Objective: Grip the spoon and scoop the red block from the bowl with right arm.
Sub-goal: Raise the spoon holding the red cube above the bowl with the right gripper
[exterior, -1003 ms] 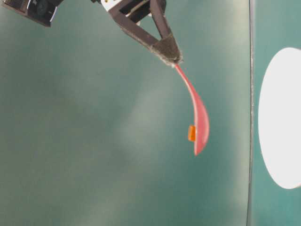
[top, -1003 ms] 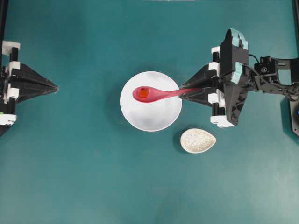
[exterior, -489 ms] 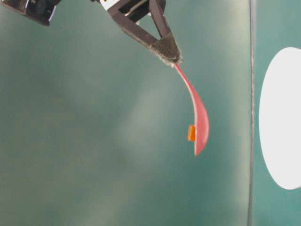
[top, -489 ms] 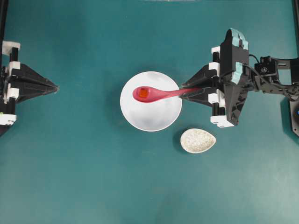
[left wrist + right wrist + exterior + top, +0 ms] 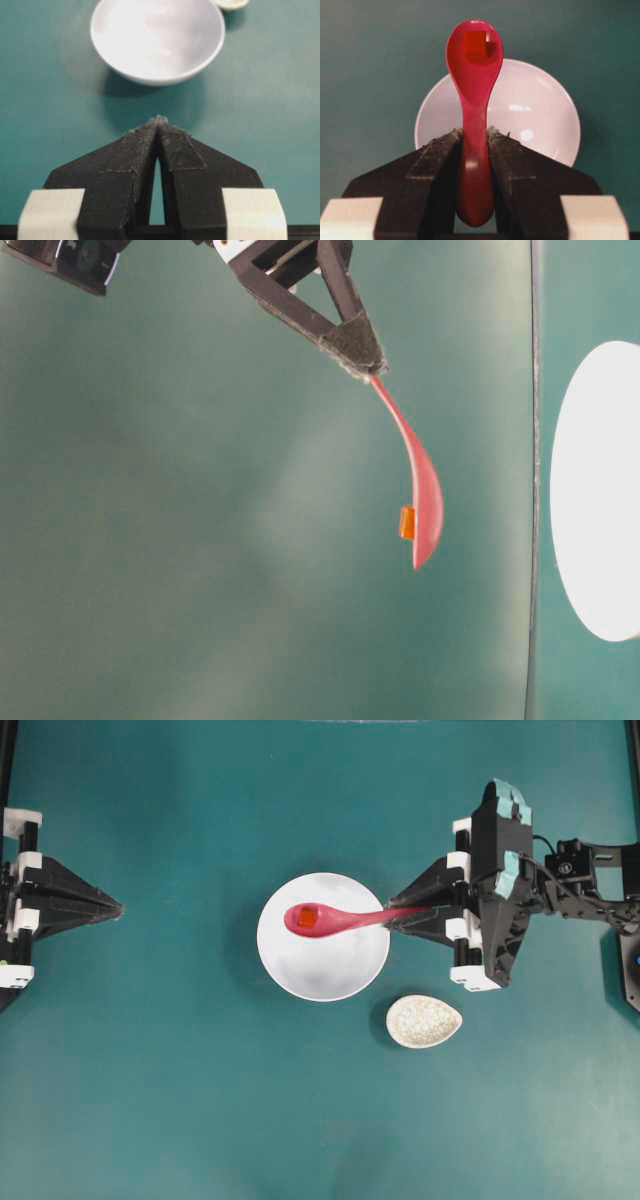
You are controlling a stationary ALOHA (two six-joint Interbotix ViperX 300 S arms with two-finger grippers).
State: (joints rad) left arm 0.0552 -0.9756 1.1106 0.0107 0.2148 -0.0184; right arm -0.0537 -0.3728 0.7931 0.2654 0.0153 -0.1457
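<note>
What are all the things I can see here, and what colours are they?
Spoon: one, pink-red, held above the bowl by its handle.
Block: one, orange-red, sitting in the spoon's scoop.
Bowl: one, white, middle of the table, nothing else showing inside.
Small dish: one, cream and speckled, on the table beside the bowl, on the right tool's side.
Table: one, teal, under everything.
Left tool: one, black, shut, far left, holding nothing.
Right tool: one, black, on the arm with teal tape, clamped on the spoon's handle.
</note>
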